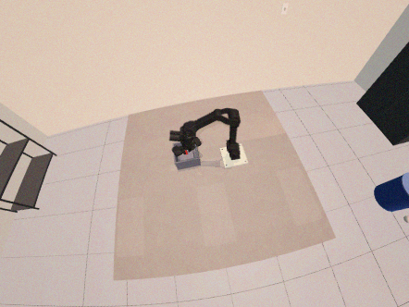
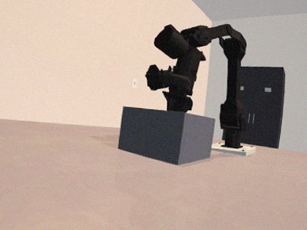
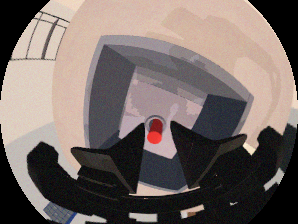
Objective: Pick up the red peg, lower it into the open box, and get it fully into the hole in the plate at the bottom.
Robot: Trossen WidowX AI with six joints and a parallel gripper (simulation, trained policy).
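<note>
Fingers apart, no grip on the peg (image 1: 186, 152) (image 3: 155, 131); it stands near-upright just ahead of them over the plate's hole (image 3: 147, 123), probably propped by it, depth unclear; box (image 1: 189, 164) (image 2: 151, 132) (image 3: 94, 95) walls surround it

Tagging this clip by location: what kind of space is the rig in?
Looks like a plain indoor room, perhaps a lab or workshop; can't tell which. Signs: pale tiled floor, open-frame shelving on one side, and a tall dark cabinet opposite.
</note>
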